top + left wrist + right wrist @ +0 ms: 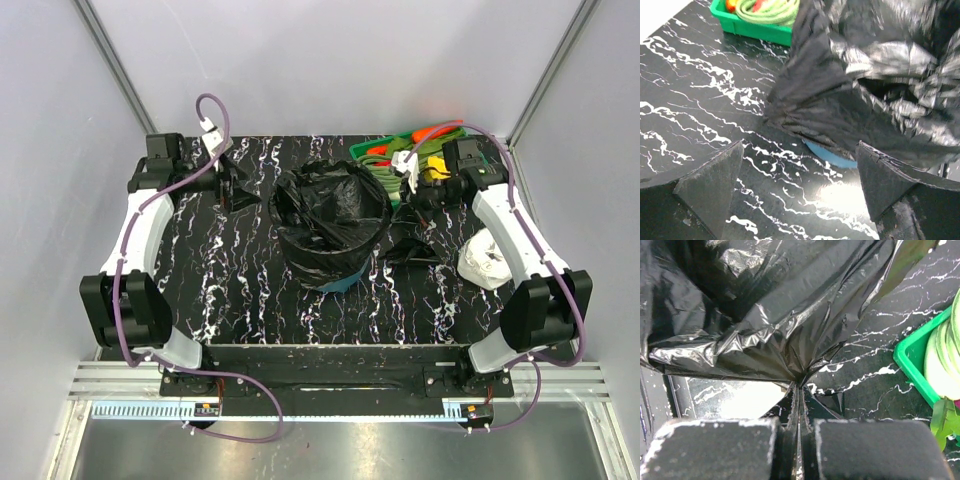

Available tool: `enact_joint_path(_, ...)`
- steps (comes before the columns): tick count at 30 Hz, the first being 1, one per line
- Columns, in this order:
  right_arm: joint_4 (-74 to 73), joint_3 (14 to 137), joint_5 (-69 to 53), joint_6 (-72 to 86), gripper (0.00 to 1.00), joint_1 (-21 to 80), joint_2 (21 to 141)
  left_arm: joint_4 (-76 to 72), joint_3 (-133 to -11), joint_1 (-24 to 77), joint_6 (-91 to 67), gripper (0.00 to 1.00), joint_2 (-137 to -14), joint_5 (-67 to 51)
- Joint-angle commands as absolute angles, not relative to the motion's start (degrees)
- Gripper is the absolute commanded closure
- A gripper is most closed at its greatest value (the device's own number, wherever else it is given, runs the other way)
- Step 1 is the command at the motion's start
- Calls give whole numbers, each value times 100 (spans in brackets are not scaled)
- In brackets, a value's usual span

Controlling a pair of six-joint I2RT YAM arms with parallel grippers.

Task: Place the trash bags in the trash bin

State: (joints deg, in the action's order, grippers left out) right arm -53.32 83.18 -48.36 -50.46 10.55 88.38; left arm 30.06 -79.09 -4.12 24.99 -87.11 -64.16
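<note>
The trash bin (pixel 338 284) stands mid-table, its teal wall showing only as a sliver (pixel 832 155) under a glossy black trash bag (pixel 330 205) draped over its mouth and sides. A smaller black bag piece (pixel 410 250) lies on the table right of the bin. My right gripper (pixel 408 195) (pixel 800 390) is at the bin's right side, shut on a bunched fold of black trash bag film (pixel 770 315). My left gripper (pixel 235 190) (pixel 800 187) hovers left of the bin, open, with only bare table between its fingers (pixel 715 182).
A green tray (pixel 400 150) (pixel 755 27) (pixel 912 365) of vegetables sits at the back right, close behind the right gripper. A white wrinkly plastic wad (pixel 485 258) lies under the right forearm. Grey walls enclose the black marbled table (pixel 230 270).
</note>
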Motion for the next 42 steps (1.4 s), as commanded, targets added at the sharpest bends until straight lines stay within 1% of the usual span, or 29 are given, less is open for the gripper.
enact_joint_path(1,-5072,8157,-4562,-4896,100,1063,8675,4129,-7831,-404,4594,1,-8894,-6724)
enact_joint_path(5,-5001,8147,-4588,-4659,100,1063,8859,4552,-7866,-404,5351,1,-9114,-6610)
enact_joint_path(10,-4668,8069,-4597,-4228,100,1098,9017,4570,-7928,-396,5458,1,-9211,-6618)
enact_joint_path(16,-4176,7638,-4228,-3894,100,1406,9263,4570,-7954,-396,5493,1,-9123,-6574)
enact_joint_path(22,-3946,7409,-4061,-3806,100,1520,9483,4562,-7875,-396,5634,1,-9018,-6574)
enact_joint_path(33,-3700,7137,-3534,-3770,100,1538,9440,4562,-7892,-237,5844,1,-9140,-6653)
enact_joint_path(42,-3674,7137,-3375,-3709,100,1529,9159,2849,-8129,-185,4650,1,-9562,-6846)
